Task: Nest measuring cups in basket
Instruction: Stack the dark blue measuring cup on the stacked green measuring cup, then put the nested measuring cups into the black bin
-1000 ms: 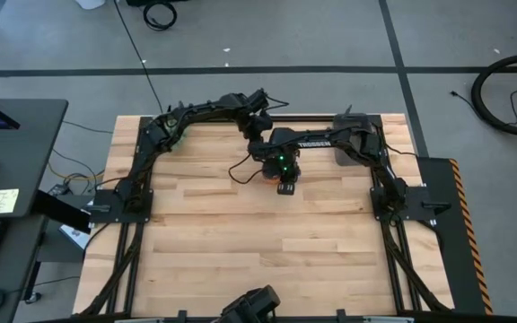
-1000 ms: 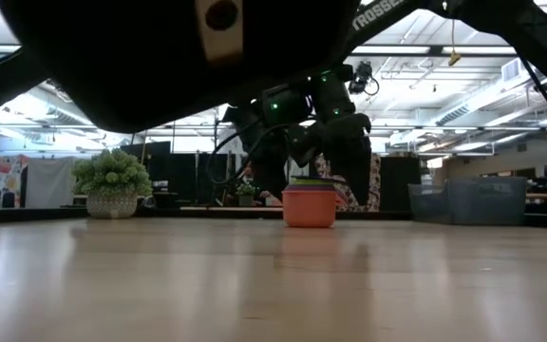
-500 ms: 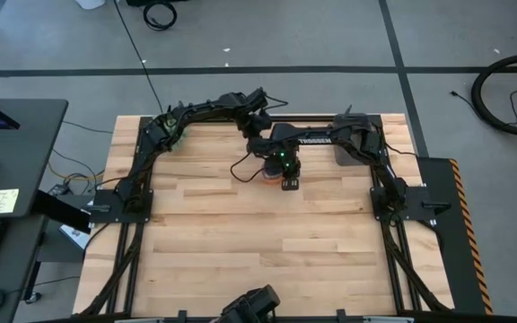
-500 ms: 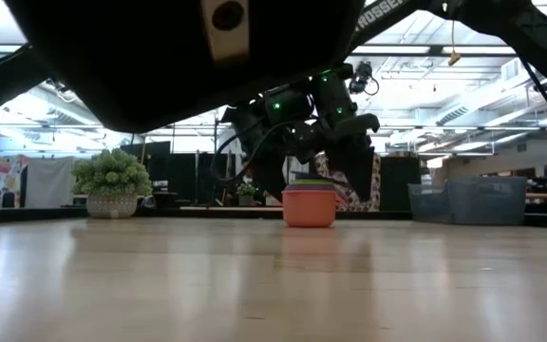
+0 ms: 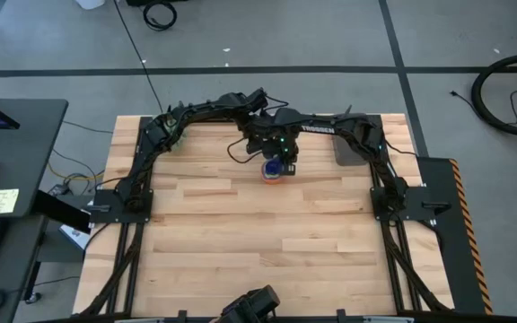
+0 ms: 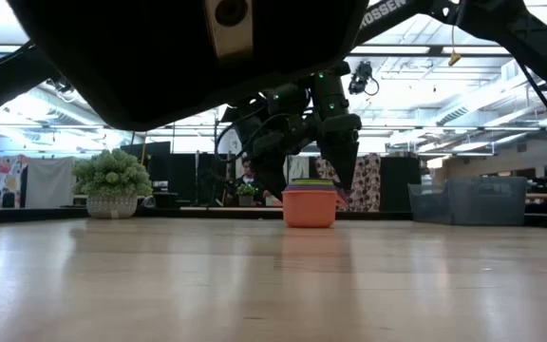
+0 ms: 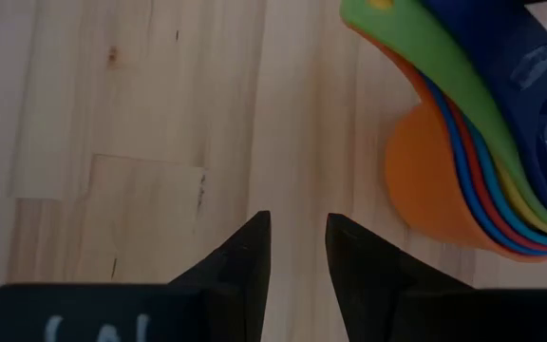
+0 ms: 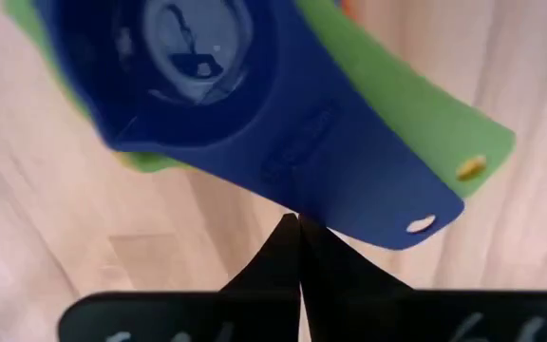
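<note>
Measuring cups (image 6: 309, 204), nested in one stack with the orange cup outermost and the dark blue cup (image 8: 207, 85) innermost, are standing on the counter (image 5: 267, 242) toward its far edge. The right gripper (image 8: 298, 249) is hovering over the dark blue handle with its fingers clenched together, grasping nothing. The left gripper (image 7: 297, 249) is hanging just beside the stack, its fingers parted slightly and empty. The basket (image 5: 346, 151) is sitting near the right arm.

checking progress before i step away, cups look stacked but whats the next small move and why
Probably open the right gripper to grasp the stack of measuring cups and carry it to the basket. The stack sits nested on the bare table, the left fingers stand slightly apart beside it, and the right gripper is shut and empty above the dark blue cup.
</note>
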Tool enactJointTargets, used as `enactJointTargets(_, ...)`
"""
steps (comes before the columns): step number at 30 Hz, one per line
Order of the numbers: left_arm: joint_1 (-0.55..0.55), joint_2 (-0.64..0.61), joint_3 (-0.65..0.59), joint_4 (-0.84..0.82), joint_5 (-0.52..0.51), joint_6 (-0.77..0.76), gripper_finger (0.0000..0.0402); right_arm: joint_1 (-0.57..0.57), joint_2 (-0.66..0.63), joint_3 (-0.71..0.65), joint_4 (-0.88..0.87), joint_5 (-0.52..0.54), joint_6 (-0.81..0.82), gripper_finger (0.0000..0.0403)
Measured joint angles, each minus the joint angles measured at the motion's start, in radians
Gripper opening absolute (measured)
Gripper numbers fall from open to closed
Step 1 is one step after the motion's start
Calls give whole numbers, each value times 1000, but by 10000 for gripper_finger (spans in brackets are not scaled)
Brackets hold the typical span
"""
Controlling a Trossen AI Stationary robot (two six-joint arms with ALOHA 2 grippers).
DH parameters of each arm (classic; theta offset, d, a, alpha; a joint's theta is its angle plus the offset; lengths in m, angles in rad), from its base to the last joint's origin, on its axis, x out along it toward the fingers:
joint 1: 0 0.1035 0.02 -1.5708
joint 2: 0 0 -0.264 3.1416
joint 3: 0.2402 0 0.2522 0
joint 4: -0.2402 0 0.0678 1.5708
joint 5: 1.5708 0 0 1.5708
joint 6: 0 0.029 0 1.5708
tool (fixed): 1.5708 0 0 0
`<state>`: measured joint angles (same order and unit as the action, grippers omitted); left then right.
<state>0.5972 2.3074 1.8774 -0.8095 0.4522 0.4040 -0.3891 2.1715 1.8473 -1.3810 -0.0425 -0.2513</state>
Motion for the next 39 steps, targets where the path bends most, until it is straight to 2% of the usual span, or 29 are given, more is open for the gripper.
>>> enactJointTargets(10,0,0,0,-2,-3,2,109,-20,0,0,71,19,-52,1)
enactJointTargets(18,0,0,0,-35,-2,-7,109,-19,-1,27,-58,11,-52,1)
enactJointTargets(26,15,-1,1,-238,-13,-7,109,-19,-6,217,-192,-87,-30,1)
enactJointTargets(30,18,-1,1,-333,-14,-8,109,-20,-7,307,-186,-197,27,9)
enactJointTargets(36,15,-1,1,-376,-14,-8,109,-16,-6,348,-185,-310,108,37)
enactJointTargets(39,14,-1,1,-374,-14,-8,109,-3,-6,347,-184,-332,117,52)
